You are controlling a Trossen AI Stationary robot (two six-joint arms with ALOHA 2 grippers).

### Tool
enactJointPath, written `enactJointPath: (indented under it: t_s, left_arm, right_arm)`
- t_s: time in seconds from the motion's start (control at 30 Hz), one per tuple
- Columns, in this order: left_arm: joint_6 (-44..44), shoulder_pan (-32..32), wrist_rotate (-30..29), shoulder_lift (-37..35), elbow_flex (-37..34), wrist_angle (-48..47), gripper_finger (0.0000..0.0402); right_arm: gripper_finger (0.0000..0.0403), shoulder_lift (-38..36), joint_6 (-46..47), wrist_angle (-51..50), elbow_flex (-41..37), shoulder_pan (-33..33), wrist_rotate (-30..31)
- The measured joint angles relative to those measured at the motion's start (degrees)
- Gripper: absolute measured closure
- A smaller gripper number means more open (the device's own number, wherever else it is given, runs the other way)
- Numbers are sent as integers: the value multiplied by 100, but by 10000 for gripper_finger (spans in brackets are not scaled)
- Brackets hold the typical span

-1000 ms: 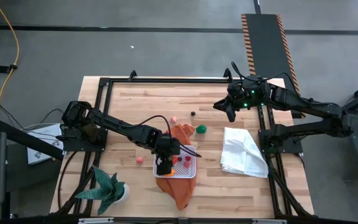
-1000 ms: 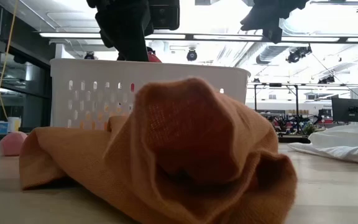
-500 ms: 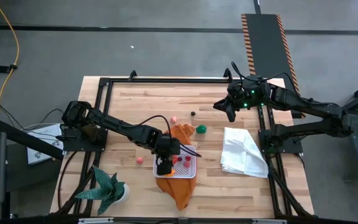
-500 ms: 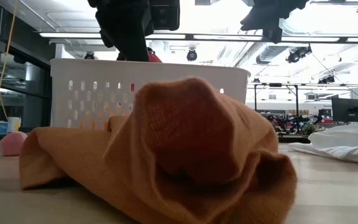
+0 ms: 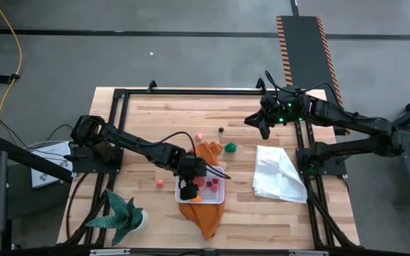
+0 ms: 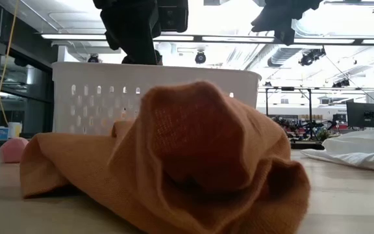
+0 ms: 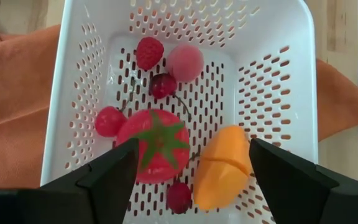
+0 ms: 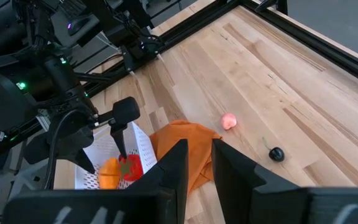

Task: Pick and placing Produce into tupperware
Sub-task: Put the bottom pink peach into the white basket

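My left gripper point(image 7: 188, 171) hangs over the tupperware point(image 7: 278, 93), its fingers point(image 7: 114, 177) spread wide with nothing between them. Just beyond my fingertips, on the perforated base, lie a red tomato point(image 7: 154, 146) and an orange piece point(image 7: 219, 168) side by side, with a strawberry point(image 7: 149, 52), a pink ball point(image 7: 185, 61) and small dark cherries point(image 7: 163, 86) farther in. The tupperware sits on the orange cloth point(image 5: 206, 217). My right gripper point(image 5: 260, 122) waits well apart, its fingers point(image 8: 173, 165) nearly together.
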Motion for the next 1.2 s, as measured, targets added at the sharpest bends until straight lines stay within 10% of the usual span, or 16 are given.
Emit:
enactJointPath:
  t_s: [1.2]
  left_arm:
    - [660, 653, -326, -100, 2287, -3030, 164]
  right_arm:
    - [340, 1, 22, 0, 0, 0, -11]
